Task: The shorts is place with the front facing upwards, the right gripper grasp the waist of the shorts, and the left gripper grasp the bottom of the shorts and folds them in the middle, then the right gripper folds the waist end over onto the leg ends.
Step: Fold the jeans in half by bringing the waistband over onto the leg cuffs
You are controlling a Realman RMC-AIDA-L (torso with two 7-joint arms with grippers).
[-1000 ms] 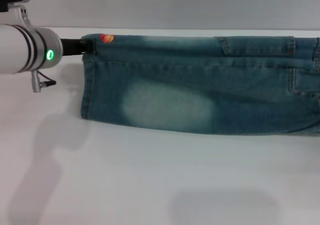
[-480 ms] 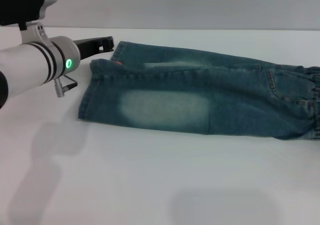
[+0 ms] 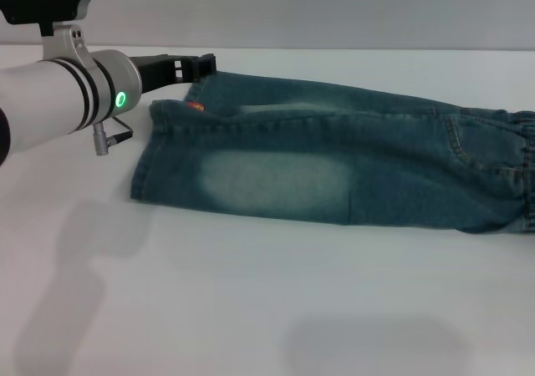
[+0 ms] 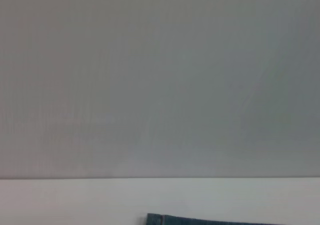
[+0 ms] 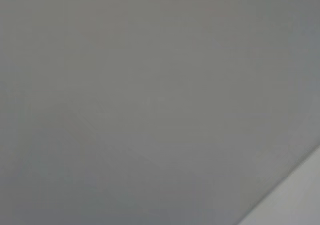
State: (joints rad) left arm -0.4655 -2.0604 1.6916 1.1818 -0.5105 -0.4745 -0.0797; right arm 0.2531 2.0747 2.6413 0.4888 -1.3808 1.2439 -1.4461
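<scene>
The shorts (image 3: pixel 334 163) lie flat on the white table (image 3: pixel 251 309), folded lengthwise into one long denim strip with a pale faded patch. Their leg ends (image 3: pixel 144 154) point left, and a bit of orange print (image 3: pixel 195 106) shows at the far corner. The gathered waist (image 3: pixel 524 171) reaches the right edge of the head view. My left gripper (image 3: pixel 199 65) hovers just behind the far leg corner, open and holding nothing. A sliver of denim (image 4: pixel 210 219) shows in the left wrist view. My right gripper is out of view.
A grey wall (image 3: pixel 334 8) runs behind the table's back edge. The left arm's shadow (image 3: pixel 75 251) falls on the table at the front left. The right wrist view holds only wall and a corner of the table (image 5: pixel 295 205).
Earlier my left gripper held the leg corner with the shorts stretched taut. It has let go, the cloth has settled onto the table, and the gripper has moved slightly right.
</scene>
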